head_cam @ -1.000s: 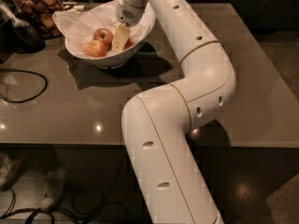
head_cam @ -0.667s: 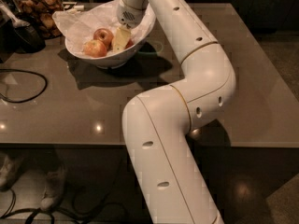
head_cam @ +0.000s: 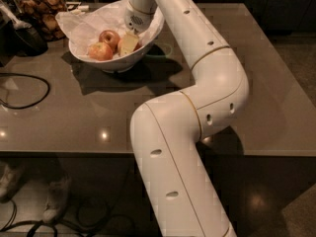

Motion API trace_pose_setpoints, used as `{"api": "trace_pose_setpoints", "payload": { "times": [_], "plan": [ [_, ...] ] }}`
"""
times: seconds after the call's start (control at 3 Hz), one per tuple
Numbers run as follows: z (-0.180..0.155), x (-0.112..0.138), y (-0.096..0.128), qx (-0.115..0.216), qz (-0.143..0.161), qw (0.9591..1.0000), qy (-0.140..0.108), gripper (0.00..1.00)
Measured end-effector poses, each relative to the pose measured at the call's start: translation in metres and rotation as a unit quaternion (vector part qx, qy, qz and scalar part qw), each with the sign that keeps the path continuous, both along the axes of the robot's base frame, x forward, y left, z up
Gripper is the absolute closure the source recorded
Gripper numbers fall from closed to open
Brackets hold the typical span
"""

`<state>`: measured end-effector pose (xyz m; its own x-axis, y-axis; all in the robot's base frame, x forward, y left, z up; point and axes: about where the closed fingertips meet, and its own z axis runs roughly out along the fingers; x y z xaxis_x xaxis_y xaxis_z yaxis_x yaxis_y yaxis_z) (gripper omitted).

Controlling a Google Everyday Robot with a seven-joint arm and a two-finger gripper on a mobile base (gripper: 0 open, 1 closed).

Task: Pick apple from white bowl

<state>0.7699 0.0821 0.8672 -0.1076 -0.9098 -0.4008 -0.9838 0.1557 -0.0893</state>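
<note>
Apple (head_cam: 100, 51), pinkish-red, at the front left of the white bowl (head_cam: 123, 62). The gripper is in view inside the bowl; open or closed cannot be told. The apple lies left of the gripper, apart from it, with a darker red apple (head_cam: 109, 37) between them.

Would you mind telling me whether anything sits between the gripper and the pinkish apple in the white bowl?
Yes: the gripper is inside the white bowl, and the darker red apple lies partly between it and the pinkish apple.
</note>
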Motion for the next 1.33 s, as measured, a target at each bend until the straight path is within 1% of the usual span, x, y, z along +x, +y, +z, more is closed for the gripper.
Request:
{"api": "trace_pose_setpoints", "payload": {
  "times": [0.67,1.0,1.33],
  "plan": [
    [0.0000,0.0000,0.0000,0.000,0.000,1.0000,0.000,0.95],
    [0.0000,0.0000,0.0000,0.000,0.000,1.0000,0.000,1.00],
    [0.0000,0.0000,0.0000,0.000,0.000,1.0000,0.000,1.00]
  ]
}}
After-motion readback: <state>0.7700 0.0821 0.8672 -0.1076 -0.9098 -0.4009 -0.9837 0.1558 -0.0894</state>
